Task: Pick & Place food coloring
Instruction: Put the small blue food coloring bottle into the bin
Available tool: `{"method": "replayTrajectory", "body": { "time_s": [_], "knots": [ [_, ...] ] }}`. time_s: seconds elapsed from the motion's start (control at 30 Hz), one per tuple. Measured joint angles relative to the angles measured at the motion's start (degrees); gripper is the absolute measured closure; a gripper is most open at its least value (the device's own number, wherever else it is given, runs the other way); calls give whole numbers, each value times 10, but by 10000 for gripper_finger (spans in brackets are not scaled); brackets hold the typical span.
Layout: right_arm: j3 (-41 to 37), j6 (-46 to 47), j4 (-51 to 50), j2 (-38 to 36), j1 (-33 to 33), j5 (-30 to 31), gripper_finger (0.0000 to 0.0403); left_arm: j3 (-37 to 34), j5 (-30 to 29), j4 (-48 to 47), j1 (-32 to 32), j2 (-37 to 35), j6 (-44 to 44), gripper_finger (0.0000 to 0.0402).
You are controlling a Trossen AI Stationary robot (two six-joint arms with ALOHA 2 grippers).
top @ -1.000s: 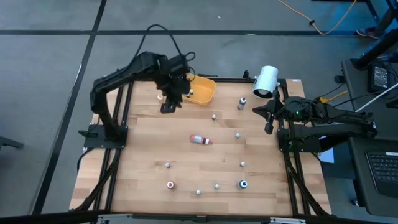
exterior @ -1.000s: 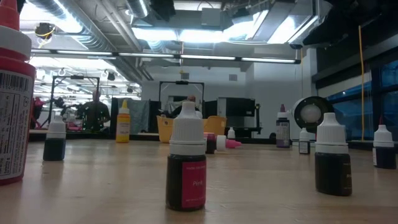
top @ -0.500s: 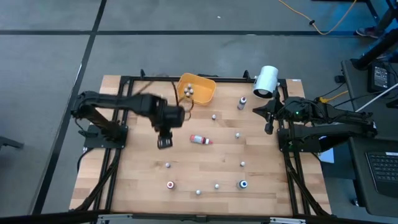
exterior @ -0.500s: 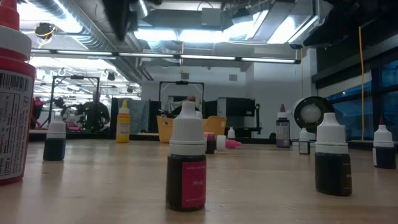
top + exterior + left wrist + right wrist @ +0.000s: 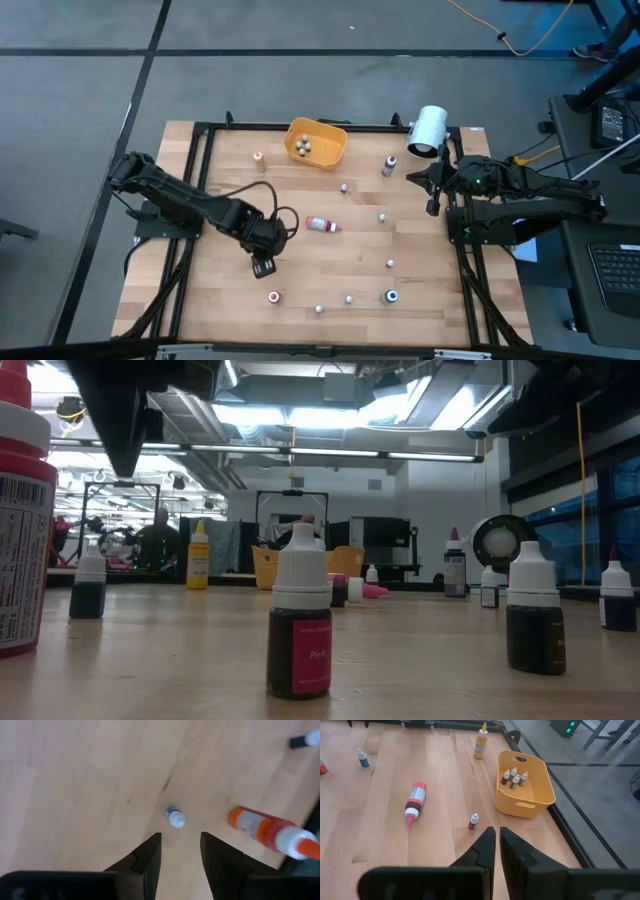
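My left gripper [image 5: 263,266] is open and hangs over the near left part of the table; its dark shape shows at the low view's top left [image 5: 120,420]. A tiny food coloring bottle [image 5: 175,817] with a white top and blue body stands on the wood just ahead of the open fingers and apart from them. It also shows in the low view [image 5: 88,586]. The orange bowl [image 5: 316,142] at the far edge holds several tiny bottles [image 5: 514,777]. My right gripper [image 5: 432,205] is shut and waits at the table's right edge.
A red bottle [image 5: 322,224] lies on its side mid-table. A red-topped bottle [image 5: 273,296] stands near the left gripper. Several tiny bottles stand scattered toward the near and right sides [image 5: 390,264]. A yellow bottle [image 5: 258,157] and a white cylinder [image 5: 428,130] stand at the far edge.
My left gripper has swung from over the orange bowl at the far edge toward the table's near edge and down, ending above the white-topped tiny bottle. The bottles on the table have kept their places.
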Motion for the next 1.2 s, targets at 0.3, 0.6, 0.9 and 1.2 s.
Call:
{"method": "replayTrajectory", "body": {
  "time_s": [0.3, 0.6, 0.9, 1.2],
  "knots": [
    [0, 0, -1, 0, 0, 0, 373, -32, 13, 24, -22, 0, -73, 202],
    [0, 0, -13, 0, 0, 0, 373, -82, 8, 107, -32, 7, -88, 155],
    [0, -6, -27, 0, 0, -1, 373, -111, 5, 148, -34, 26, -75, 155],
    [0, -6, -26, 0, 0, 0, 373, -115, 10, 189, -34, 78, -40, 159]
  ]
}}
